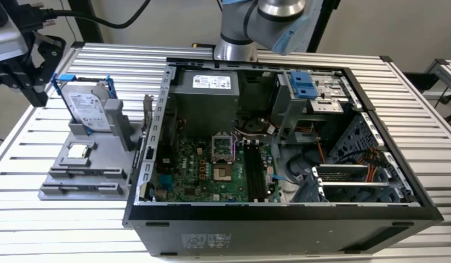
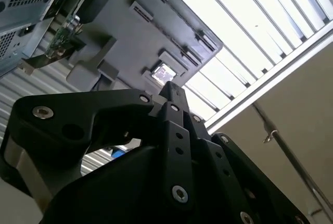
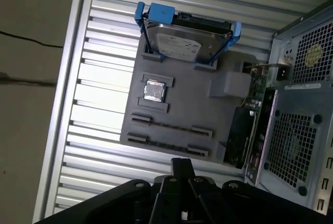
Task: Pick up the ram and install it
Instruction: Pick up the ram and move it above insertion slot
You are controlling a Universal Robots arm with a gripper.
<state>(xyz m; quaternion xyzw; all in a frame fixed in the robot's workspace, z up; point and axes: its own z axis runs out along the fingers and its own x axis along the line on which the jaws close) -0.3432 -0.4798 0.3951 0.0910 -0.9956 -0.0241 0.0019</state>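
Since the gripper [image 3: 181,163] hangs pressed together and empty near the tray [image 3: 182,104], with the ram [image 3: 171,126] standing on edge in its slot, an off-centre drop could jam or tip it, I reckon.

ram [image 3: 171,125]: in the first wrist view it stands on edge in the grey holder [image 3: 187,104], so just its thin top edge can be seen; its chips are too small to tell.
claw [image 3: 181,163]: its body is cut off by the picture's edge in both wrist views.
processor chip [image 2: 162,71]: in the second wrist view one corner is hidden behind the claw tip.
hard drive [image 1: 86,104]: its lower part is sunk out of sight in the holder.
robot arm [image 1: 266,16]: cut off at the exterior view's top edge.
computer case [image 3: 304,130]: runs past the edge of the first wrist view.
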